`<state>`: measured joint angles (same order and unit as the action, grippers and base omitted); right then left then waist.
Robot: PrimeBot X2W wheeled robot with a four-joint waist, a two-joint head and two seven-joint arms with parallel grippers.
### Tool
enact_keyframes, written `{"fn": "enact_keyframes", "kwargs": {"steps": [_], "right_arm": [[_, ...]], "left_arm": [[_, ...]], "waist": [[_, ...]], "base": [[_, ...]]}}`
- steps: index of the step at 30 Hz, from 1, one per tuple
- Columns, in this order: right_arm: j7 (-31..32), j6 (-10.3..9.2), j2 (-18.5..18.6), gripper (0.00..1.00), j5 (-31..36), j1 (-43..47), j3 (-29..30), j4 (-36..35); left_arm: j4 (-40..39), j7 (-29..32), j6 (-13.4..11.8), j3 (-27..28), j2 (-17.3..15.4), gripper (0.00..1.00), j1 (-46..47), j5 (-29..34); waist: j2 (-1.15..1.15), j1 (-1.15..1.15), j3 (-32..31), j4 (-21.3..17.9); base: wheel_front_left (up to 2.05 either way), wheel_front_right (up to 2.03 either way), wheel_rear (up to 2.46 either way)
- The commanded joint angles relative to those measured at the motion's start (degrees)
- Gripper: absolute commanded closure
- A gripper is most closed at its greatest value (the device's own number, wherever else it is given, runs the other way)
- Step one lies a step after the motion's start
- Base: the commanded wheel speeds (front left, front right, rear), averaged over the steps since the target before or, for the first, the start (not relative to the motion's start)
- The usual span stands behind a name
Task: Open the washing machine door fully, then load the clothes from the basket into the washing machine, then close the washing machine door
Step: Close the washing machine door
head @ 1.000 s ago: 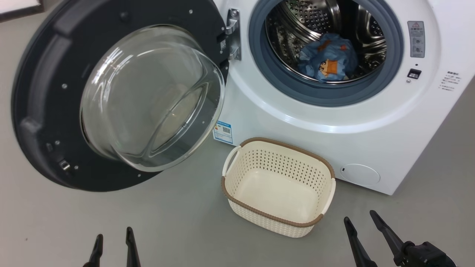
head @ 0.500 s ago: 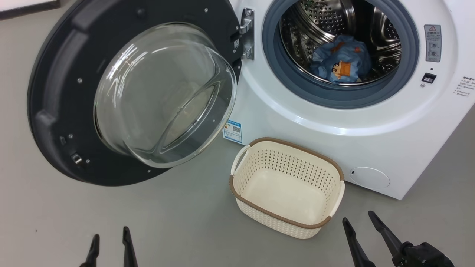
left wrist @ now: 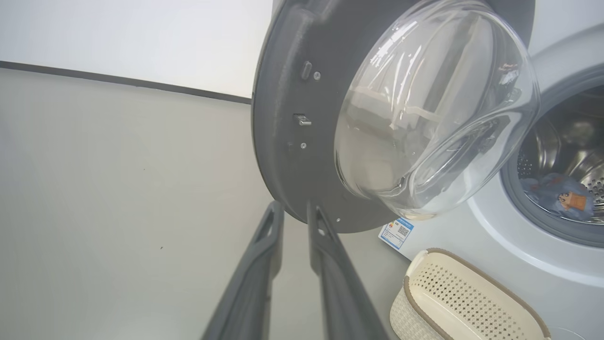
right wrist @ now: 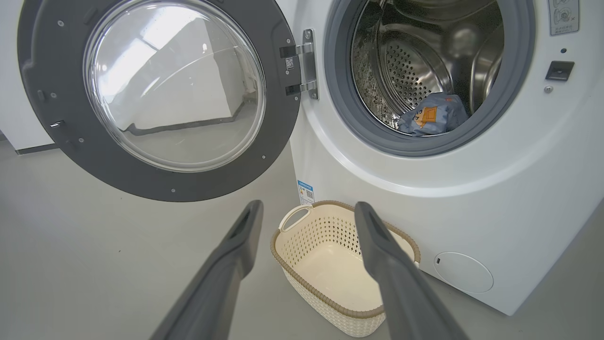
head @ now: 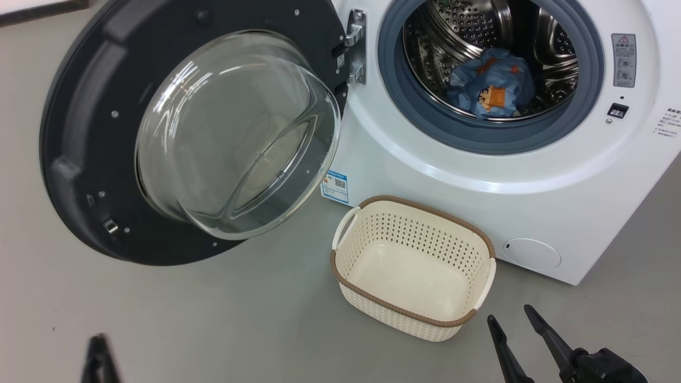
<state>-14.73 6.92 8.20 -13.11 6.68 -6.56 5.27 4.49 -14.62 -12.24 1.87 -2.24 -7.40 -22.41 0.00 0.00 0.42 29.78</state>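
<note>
- As the head view shows, the washing machine door (head: 202,133) stands swung wide on its hinge (head: 355,48), left of the washing machine (head: 425,175). The clothes (head: 492,88) lie in the drum (head: 468,32), and the basket (head: 404,315) sits bare on the floor (head: 266,319) just before the machine. The right gripper (head: 509,314) is spread and empty beside the basket. The left gripper (head: 98,359) is a blur at the lower edge.
- Left wrist view: the left gripper (left wrist: 293,208) has its fingers close together with a slim gap, clasping nothing. It points at the door's dark rim (left wrist: 292,118), and contact cannot be told. The door is judged rigid and fairly heavy, turning only about its hinge. The glass bowl (left wrist: 434,108) looks slick and breakable, so the rim farthest from the hinge is the better place to push.
- Right wrist view: the right gripper (right wrist: 307,208) is wide apart and empty above the basket (right wrist: 330,302). The clothes (right wrist: 434,115), judged soft and light, sit well inside the drum.
</note>
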Motion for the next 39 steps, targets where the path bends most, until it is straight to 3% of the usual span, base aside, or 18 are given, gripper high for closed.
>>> {"fn": "enact_keyframes", "kwargs": {"steps": [1, 4, 9, 11, 17, 26, 32, 39], "right_arm": [[-0.27, 0.57, 0.69, 0.00, 0.21, -2.42, -1.29, -1.24], [-0.27, 0.57, 0.67, 0.00, 0.17, -2.26, -1.05, -1.27], [-0.27, 0.57, 0.03, 0.00, 0.26, -2.19, -0.41, -1.26], [-0.27, 0.57, -0.16, 0.00, 0.27, -2.17, -0.32, -1.28], [-0.27, 0.57, -1.26, 0.00, 0.17, -1.66, -0.14, -1.36], [-0.27, 0.57, -1.07, 0.00, -0.23, -1.48, 0.10, -1.14], [-0.27, 0.57, -0.63, 0.00, -0.37, -1.48, -0.15, -1.27], [-0.27, 0.57, 0.37, 0.00, -0.46, -2.62, -0.99, -1.07]], "left_arm": [[-1.53, -0.38, 0.69, 4.89, -0.64, 1.00, 1.41, -0.85], [-1.95, -0.38, 1.76, 11.03, -0.64, 1.00, 3.39, -4.77], [1.64, -0.38, 6.34, 22.73, -0.79, 1.00, 8.71, -13.50], [3.06, -0.38, 7.24, 24.27, -1.34, 1.00, 9.93, -14.22], [15.24, 0.73, 10.04, 32.87, -10.12, 1.00, 19.82, -21.83], [31.00, 5.54, 10.11, 38.76, -22.76, 1.00, 34.33, -29.44], [38.64, 8.90, 10.23, 40.64, -27.47, 1.00, 42.58, -33.81], [44.10, 12.54, 11.46, 42.36, -30.18, 1.00, 49.93, -38.54]], "waist": [[0.00, 0.00, 0.06, 0.05], [0.00, 0.00, 0.16, 0.10], [0.00, 0.00, 0.07, -0.17], [0.00, 0.00, 0.05, -0.23], [0.00, 0.00, -0.24, -0.95], [0.00, 0.00, 0.23, -2.62], [0.00, 0.00, 0.90, -3.64], [0.00, 0.00, 2.76, -6.12]], "base": [[0.00, 0.00, 0.00], [0.00, 0.00, 0.00], [0.00, 0.00, 0.00], [0.00, 0.00, 0.00], [0.00, 0.00, 0.00], [0.00, 0.00, 0.00], [0.00, 0.00, 0.00], [0.00, 0.00, 0.00]]}}
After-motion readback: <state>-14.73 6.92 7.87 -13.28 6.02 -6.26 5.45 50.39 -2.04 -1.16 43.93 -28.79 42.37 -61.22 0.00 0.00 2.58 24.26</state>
